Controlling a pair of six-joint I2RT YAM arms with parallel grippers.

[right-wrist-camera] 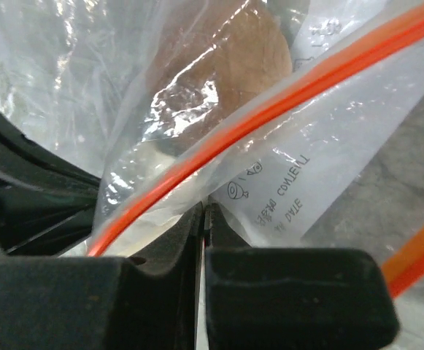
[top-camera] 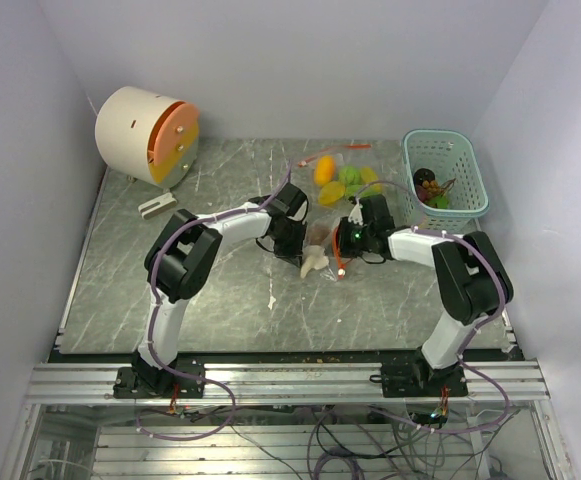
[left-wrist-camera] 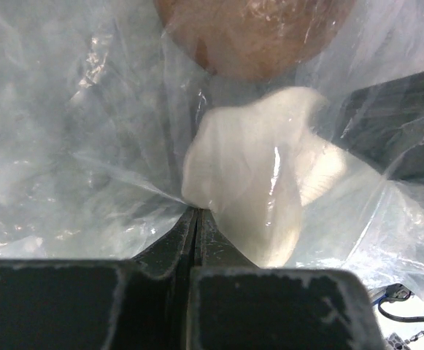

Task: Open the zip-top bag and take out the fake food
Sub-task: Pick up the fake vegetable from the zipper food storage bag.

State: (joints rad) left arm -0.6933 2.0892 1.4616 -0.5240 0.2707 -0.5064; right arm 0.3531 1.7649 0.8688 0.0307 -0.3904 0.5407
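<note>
Left wrist: crinkly zip-top bag (left-wrist-camera: pixel 73 109), glossy cream lump (left-wrist-camera: pixel 248 189).

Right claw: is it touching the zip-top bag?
Touching. The right wrist view shows the right claw shut on the zip-top bag, film pinched below the orange zip strip.

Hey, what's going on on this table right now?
Two robot arms are working on a clear bag in the middle of the table. The left claw is shut on a fold of its plastic, and the right claw is shut on the bag beside the orange zip strip. Nothing has come out yet: a white piece and a brown piece sit inside.
</note>
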